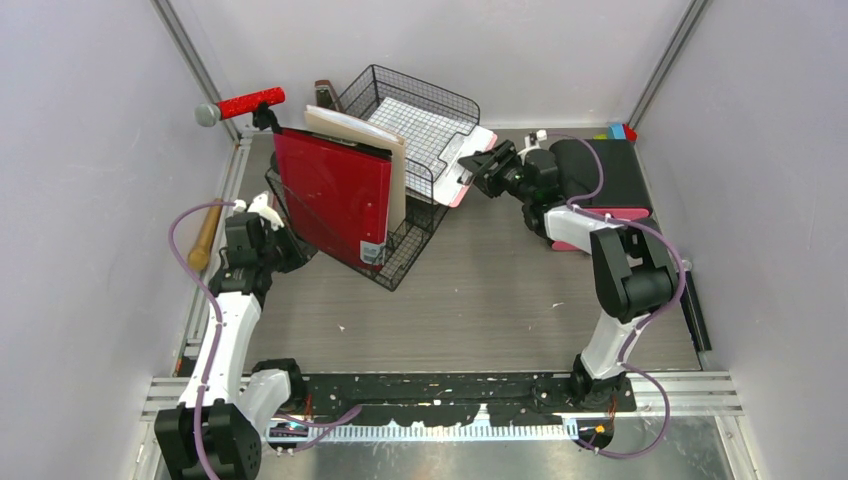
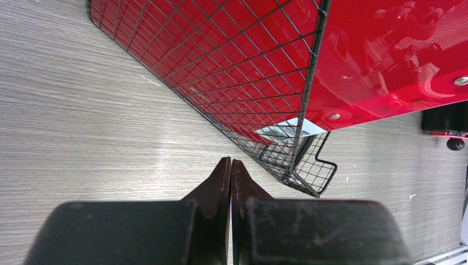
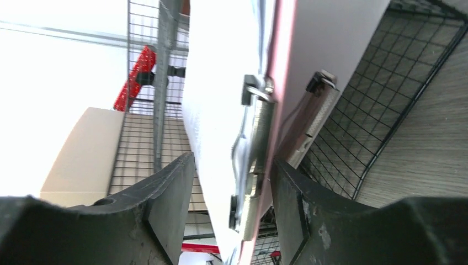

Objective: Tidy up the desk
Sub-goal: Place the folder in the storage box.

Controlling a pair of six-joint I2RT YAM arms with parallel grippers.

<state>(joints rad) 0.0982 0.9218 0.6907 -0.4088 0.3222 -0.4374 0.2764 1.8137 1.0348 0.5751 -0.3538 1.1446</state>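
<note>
The desk (image 1: 480, 300), a grey wood-grain top, runs from the metal rail at the front to the pale walls, and most of what stands on it is toward the back. A black wire rack (image 1: 412, 238) stands left of centre at the rear. Its lower tray holds a glossy red binder (image 1: 335, 195) on edge, with a beige folder (image 1: 397, 185) just behind it.

The right gripper (image 3: 230, 160) reaches to the right rim of the upper tray. Its jaws are parted on either side of a white clipboard (image 1: 470, 143) with a pink back, so the metal clip sits between the fingers, and no squeeze on it shows. Behind that arm sits a black drawer unit (image 1: 610, 170) with pink fronts.

The left gripper (image 2: 230, 163) is closed on nothing – fingertips pressed together – and hangs low over bare wood near the rack's front corner.

At the far left lie a red-handled object (image 1: 245, 103) (grey head, hard to identify) and a wooden handle (image 1: 205, 238) along the wall.
</note>
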